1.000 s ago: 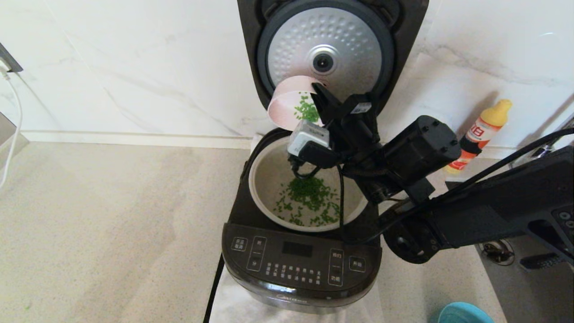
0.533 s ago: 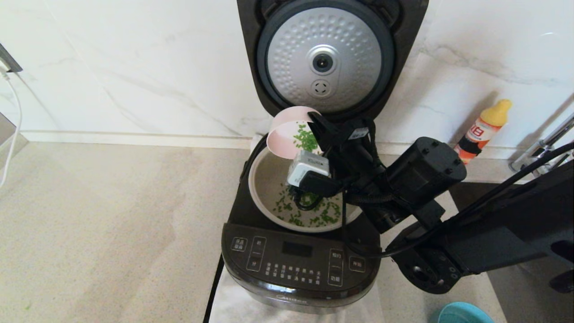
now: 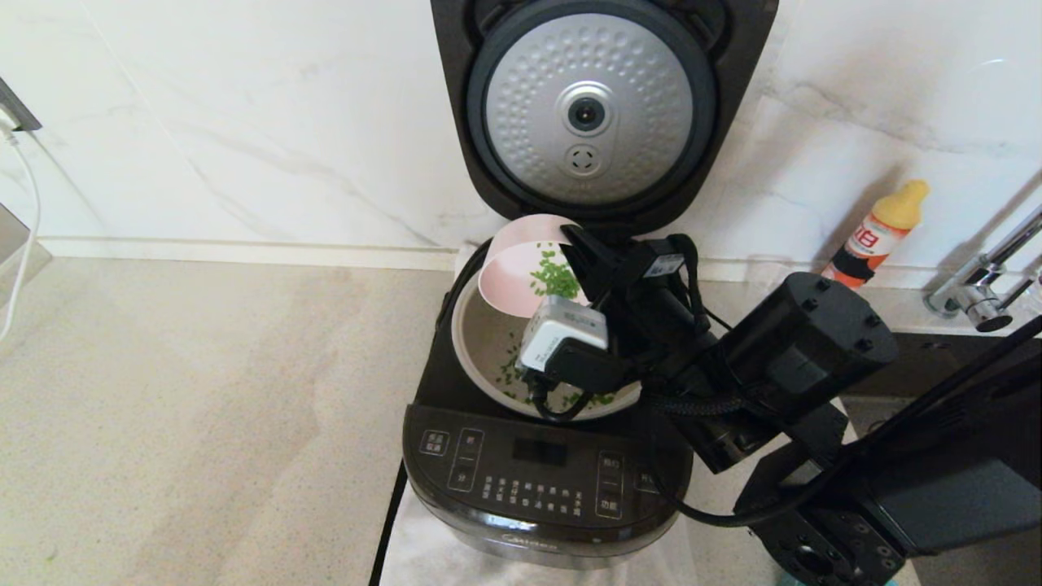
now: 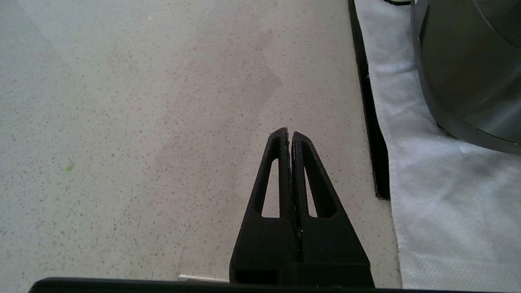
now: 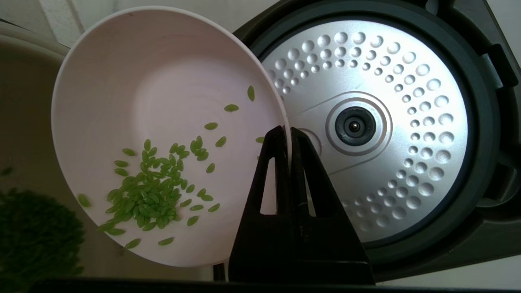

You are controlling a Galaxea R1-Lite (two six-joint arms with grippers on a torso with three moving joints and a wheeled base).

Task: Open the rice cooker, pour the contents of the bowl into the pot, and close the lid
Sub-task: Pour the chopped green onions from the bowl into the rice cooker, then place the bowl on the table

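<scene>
On speckled beige countertop (image 3: 203, 423), marble wall (image 3: 244, 122) behind.

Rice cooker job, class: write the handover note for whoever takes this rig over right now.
Right gripper: shut on the pink bowl rim, bowl tilted over the pot.
Left gripper: shut, empty, parked above the counter beside the rice cooker.
Lid: open, upright.
Done: lid opened, most green grains poured into the pot.
Left: tip out the remaining grains, put the bowl down, close the lid.
</scene>
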